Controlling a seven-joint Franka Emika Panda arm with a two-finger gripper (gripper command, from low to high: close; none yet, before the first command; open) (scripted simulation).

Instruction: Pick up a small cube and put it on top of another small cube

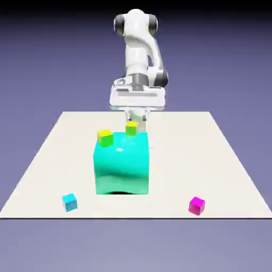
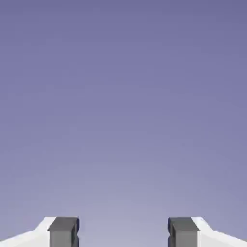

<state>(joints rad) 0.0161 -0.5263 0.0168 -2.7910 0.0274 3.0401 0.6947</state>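
The small magenta cube [image 1: 196, 205] lies on the table near its front edge, toward the exterior view's right. My gripper [image 1: 136, 117] hangs far from it, behind the top of the big teal block [image 1: 121, 164] and just above a yellow-green cube [image 1: 131, 128]. In the hand view the gripper [image 2: 123, 234] is open: its two grey fingertips [image 2: 63, 231] stand wide apart with only the blue-violet backdrop between them. No cube shows in the hand view.
A second yellow-green cube [image 1: 105, 137] sits at the teal block's top left corner. A tiny cyan cube [image 1: 69, 202] lies near the front edge at the exterior view's left. The white table [image 1: 212, 159] ends just in front of the small cubes.
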